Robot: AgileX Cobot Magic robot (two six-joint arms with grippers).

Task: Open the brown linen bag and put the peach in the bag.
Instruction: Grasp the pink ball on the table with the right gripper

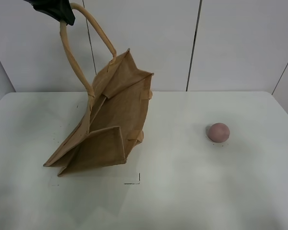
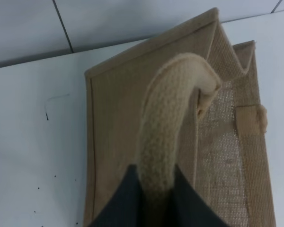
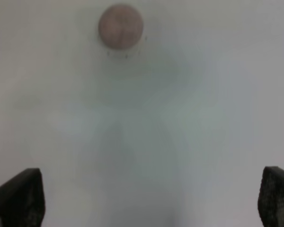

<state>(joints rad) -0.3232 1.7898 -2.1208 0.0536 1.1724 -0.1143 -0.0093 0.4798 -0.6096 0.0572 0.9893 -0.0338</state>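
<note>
The left pincer (image 1: 62, 17) is pinching the top of one beige loop handle (image 1: 73, 60) of the brown linen bag (image 1: 110, 129), its dark fingers (image 2: 128, 198) pressing in on either side of the woven cord in the left wrist view. The bag is hanging slantwise below this pincer, its lower edge resting on the white table (image 1: 206, 191) and its gusseted side folding inward. The high camera is showing that whole slant, while the wrist camera is showing only the handle (image 2: 165, 123), the coarse weave of the bag (image 2: 109, 123) under it and a beige tab (image 2: 251, 118) on the panel beyond. How far the mouth is gaping is hard to judge from either view. The right pincer (image 3: 146, 201) is lying outside the high view; its own camera is showing its fingers (image 3: 16, 198) spread wide, holding nothing. The peach (image 3: 120, 26), blurred here, is sitting on the table ahead of that pincer and apart from it. The high view is placing the peach (image 1: 218, 132) well apart from the bag and far from the left pincer.
</note>
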